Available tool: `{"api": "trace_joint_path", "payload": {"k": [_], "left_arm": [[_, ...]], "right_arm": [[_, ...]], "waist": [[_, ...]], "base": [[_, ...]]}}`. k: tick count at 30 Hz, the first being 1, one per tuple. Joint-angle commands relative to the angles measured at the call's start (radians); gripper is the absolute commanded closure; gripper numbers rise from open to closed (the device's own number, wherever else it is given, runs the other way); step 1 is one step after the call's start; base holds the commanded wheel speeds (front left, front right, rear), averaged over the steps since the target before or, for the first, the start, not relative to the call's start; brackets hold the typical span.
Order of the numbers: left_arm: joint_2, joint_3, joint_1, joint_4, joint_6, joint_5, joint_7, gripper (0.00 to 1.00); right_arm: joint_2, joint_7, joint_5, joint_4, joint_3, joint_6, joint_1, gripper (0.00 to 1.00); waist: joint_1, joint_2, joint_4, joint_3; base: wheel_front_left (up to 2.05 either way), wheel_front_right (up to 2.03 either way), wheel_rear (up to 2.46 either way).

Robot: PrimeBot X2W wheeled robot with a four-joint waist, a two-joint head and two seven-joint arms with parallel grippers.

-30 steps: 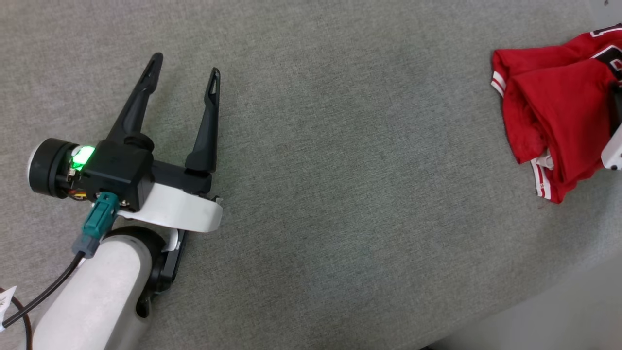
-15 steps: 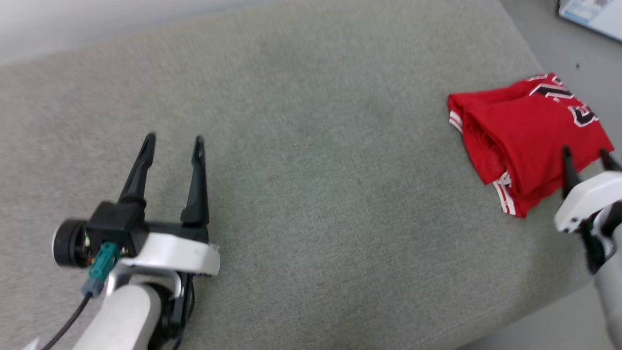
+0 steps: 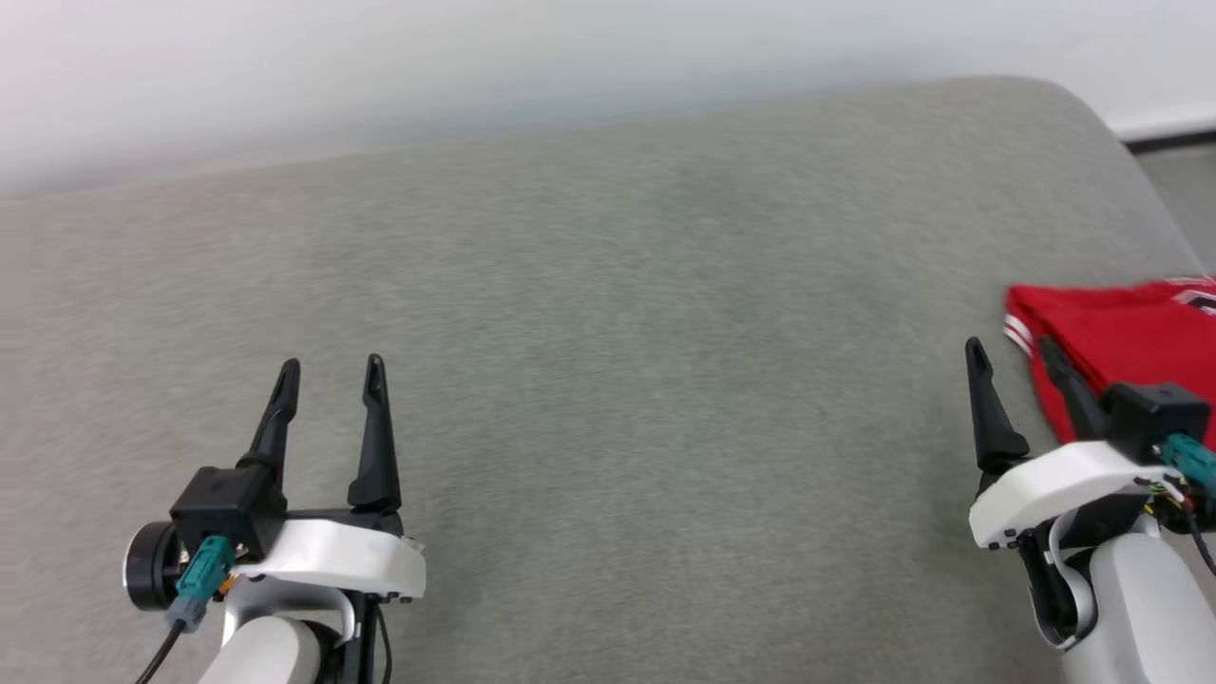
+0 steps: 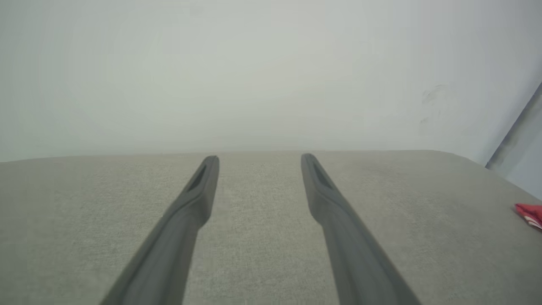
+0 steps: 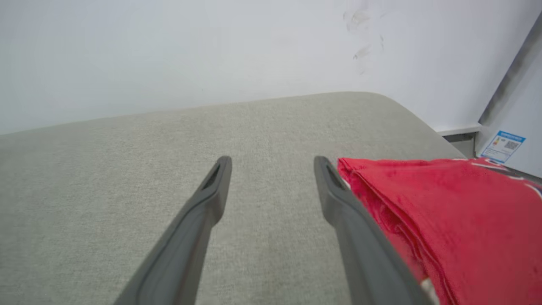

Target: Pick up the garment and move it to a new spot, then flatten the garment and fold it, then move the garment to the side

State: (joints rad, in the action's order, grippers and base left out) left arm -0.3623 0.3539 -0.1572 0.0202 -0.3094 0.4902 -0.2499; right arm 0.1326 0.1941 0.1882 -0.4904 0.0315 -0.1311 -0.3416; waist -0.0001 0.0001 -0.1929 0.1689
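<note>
The red garment lies folded at the far right of the grey padded surface, partly cut off by the picture's edge. In the right wrist view the garment fills the lower right, just beside the right finger. My right gripper stands open at the lower right, empty, next to the garment's left edge. Far from it, at the lower left, my left gripper is open with nothing between its fingers. A small red corner of the garment shows at the right edge of the left wrist view.
A pale wall rises behind the surface. The surface's rounded right end drops to the floor, where a white panel with a blue label stands. Bare grey fabric stretches between the two grippers.
The head camera has tilted up and swung, so the wall is in view and the garment sits at the right edge. The right gripper has come off the garment and stands open beside it.
</note>
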Motion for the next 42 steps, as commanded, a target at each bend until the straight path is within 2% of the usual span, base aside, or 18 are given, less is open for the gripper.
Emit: {"api": "trace_joint_path", "payload": {"k": [1,2,8,16,26,42], "left_arm": [[0.005,-0.012,0.012,-0.009,-0.001,0.0,-0.009,0.0],[0.005,-0.012,0.012,-0.009,-0.001,0.0,-0.009,0.0],[-0.003,-0.051,0.036,-0.042,0.013,-0.002,-0.014,0.0],[-0.023,-0.055,0.08,-0.084,0.089,-0.009,-0.016,0.0],[0.0,-0.053,0.134,-0.118,0.128,-0.011,-0.016,0.0],[0.022,-0.084,0.13,-0.146,0.153,-0.049,-0.016,0.0]], "right_arm": [[-0.011,-0.022,-0.012,0.083,0.006,0.001,0.045,0.0],[-0.011,-0.022,-0.012,0.083,0.006,0.001,0.045,0.0],[-0.042,-0.109,-0.055,0.325,0.029,0.001,0.159,0.0],[-0.068,-0.218,-0.08,0.542,0.032,0.001,0.302,0.0],[-0.078,-0.267,-0.069,0.592,0.017,0.001,0.391,0.0],[-0.075,-0.274,-0.086,0.597,-0.003,0.001,0.373,0.0]], "waist": [[0.0001,-0.0001,0.075,-0.034],[0.0001,-0.0001,0.075,-0.034],[0.0001,-0.0001,0.139,-0.067],[0.0001,-0.0001,0.158,-0.129],[0.0001,-0.0001,0.144,-0.184],[0.0001,-0.0001,0.145,-0.18]], "base": [[0.0,0.0,0.0],[0.0,0.0,0.0],[0.0,0.0,0.0],[0.0,0.0,0.0],[0.0,0.0,0.0],[0.0,0.0,0.0]]}}
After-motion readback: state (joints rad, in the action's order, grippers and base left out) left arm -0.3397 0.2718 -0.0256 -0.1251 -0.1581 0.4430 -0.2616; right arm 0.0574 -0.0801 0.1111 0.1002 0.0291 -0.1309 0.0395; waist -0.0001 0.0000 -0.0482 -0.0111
